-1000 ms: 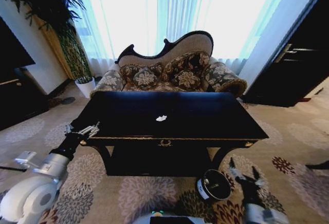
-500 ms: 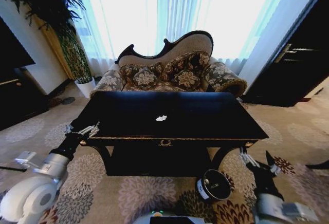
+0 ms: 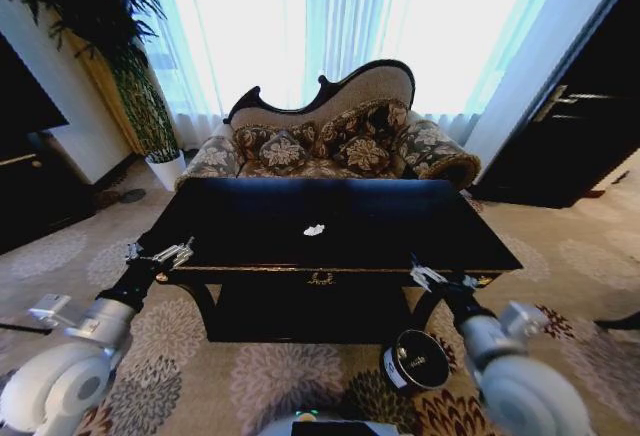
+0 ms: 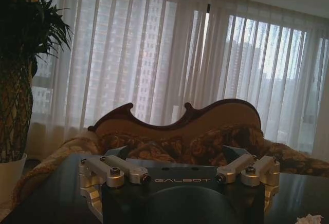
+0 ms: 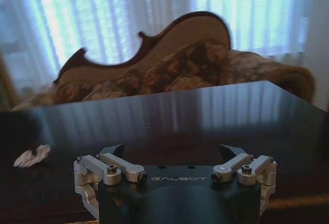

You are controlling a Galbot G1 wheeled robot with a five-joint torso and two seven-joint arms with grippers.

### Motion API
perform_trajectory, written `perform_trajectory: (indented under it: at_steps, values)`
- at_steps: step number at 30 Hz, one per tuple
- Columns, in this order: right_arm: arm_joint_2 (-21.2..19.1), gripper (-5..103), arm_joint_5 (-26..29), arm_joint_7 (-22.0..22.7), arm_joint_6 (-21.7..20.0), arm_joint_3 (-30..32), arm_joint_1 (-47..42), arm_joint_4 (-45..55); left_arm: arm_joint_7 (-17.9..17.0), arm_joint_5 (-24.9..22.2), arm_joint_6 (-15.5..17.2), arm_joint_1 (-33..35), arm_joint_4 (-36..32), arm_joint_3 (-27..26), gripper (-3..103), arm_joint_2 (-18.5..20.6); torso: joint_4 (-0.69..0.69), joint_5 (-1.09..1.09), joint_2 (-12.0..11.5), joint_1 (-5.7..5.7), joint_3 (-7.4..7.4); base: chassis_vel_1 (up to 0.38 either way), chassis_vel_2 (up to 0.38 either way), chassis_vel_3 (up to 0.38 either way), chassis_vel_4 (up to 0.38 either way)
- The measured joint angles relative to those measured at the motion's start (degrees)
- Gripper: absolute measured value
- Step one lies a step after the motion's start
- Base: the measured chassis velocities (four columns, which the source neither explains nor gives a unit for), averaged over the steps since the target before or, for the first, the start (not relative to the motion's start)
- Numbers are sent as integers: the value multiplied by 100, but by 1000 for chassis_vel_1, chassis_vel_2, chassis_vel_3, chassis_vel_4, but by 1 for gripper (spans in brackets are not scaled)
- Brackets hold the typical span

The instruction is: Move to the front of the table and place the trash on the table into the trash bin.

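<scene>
On the glossy black rectangular table (image 3: 400, 231) with gold edge trim, near its middle, lies one crumpled white paper wad (image 3: 314, 229). Both arms reach forward above tabletop height. At the front left corner the left claw (image 3: 160, 253) hangs level, jaws spread apart. By the front right edge the right claw (image 3: 430, 278) also looks open, though it is small there. Below it, the round black trash bin (image 3: 416, 360) stands on the patterned carpet (image 3: 250, 376).
</scene>
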Motion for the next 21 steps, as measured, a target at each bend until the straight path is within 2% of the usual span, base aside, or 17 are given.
perform_trajectory:
  at_steps: [1, 2, 5, 6, 7, 8, 9, 10, 11, 13, 14, 15, 16, 17, 21]
  values:
    - [-234, 100, 112, 26, -37, -2, 100, -3, 0, 0, 0, 0, 0, 0, 100, 0, -1, -1, 0, 0, 0, 0, 0, 0, 0]
    - [-234, 100, 112, 26, -37, -2, 100, -3, 0, 0, 0, 0, 0, 0, 100, 0, -1, -1, 0, 0, 0, 0, 0, 0, 0]
    - [-896, 100, 206, 34, -52, -125, 476, -10, 0, 0, 0, 0, 0, 0, 100, 0, -1, -1, 0, -1, 0, 0, 0, 0, 0]
    - [-1351, 100, 328, 48, -52, -259, 797, -48, 0, 0, 0, 0, 0, 0, 100, 0, 0, -3, 0, -1, -1, 0, 0, 0, 0]
    - [-1351, 100, 328, 48, -52, -259, 797, -48, 0, 0, 0, 0, 0, 0, 100, 0, 0, -3, 0, -1, -1, 0, 0, 0, 0]
    - [-1683, 100, 561, 121, -61, -412, 1063, -159, -1, 0, 0, 0, 0, 0, 100, 0, 0, -3, 0, -1, -1, 0, 0, 0, 0]
    - [-1849, 100, 760, 189, -90, -514, 1218, -219, 0, 0, 0, 0, 0, 0, 100, 0, 0, -2, 0, -1, 0, 0, 0, 0, 0]
    - [-2266, 100, 1493, 380, -217, -865, 1786, -398, 0, 0, 0, 0, 0, 0, 100, 0, 0, -2, 0, 0, 0, 0, 0, 0, 0]
    - [-2266, 100, 1493, 380, -217, -865, 1786, -398, 0, 0, 0, 0, 0, 0, 100, 0, 0, -2, 0, 0, 0, 0, 0, 0, 0]
    - [-2518, 100, 1972, 510, -314, -1311, 2439, -578, 0, 0, 0, -1, 0, 0, 100, 0, 0, -2, 0, 0, 0, 0, 0, 0, 0]
    - [-2614, 100, 2118, 569, -360, -1655, 2877, -718, 0, 0, 0, 0, 0, 0, 100, 0, 0, -2, 0, 0, 0, 0, 0, 0, 0]
    - [-2701, 100, 2244, 651, -402, -2274, 3551, -926, 0, 0, 0, -1, 0, 0, 100, 0, 1, -3, 0, 0, 0, 0, 0, 0, 0]
    - [-2715, 100, 2311, 687, -425, -2608, 3872, -1016, 0, 0, 0, 0, 0, 0, 100, 0, 0, -3, 0, 0, 0, 0, 0, 0, 0]
    - [-2715, 100, 2311, 687, -425, -2608, 3872, -1016, 0, 0, 0, 0, 0, 0, 100, 0, 0, -3, 0, 0, 0, 0, 0, 0, 0]
    - [-2586, 100, 2713, 787, -590, -4100, 5426, -1300, 0, 0, 0, 0, 0, 0, 100, 0, 0, -3, 0, 0, 0, 0, 0, 0, 0]
